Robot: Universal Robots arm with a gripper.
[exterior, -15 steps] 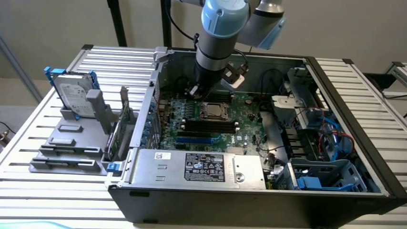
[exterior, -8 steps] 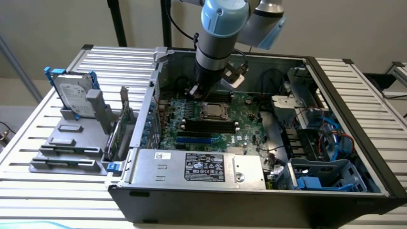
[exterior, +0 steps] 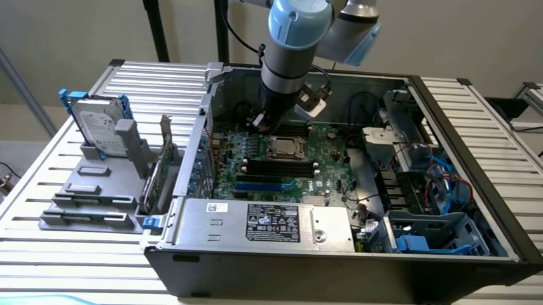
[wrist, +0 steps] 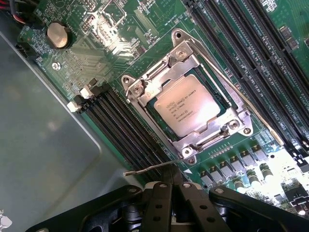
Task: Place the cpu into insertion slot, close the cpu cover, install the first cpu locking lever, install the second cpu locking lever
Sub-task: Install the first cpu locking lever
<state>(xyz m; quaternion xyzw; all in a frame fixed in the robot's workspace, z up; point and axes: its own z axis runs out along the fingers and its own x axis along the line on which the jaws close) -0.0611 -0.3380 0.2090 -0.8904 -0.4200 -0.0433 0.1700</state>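
CPU (wrist: 187, 106) lies seated, cpu cover (wrist: 145, 92) shut over it, clamping it flat. My gripper (wrist: 172, 187), clenched and empty, sits just beside the cover's free locking lever (wrist: 149, 169), likely so the fingers can push it.

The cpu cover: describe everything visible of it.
The cpu cover is a thin, shiny silver metal frame with a square cut-out middle. It lies flat on the green board, closed down over the cpu, whose printed silver-grey face shows through the opening. Screw heads sit near its corners. One thin metal lever runs along one side; another lever juts out near the shut fingers, which are clear of the cover.
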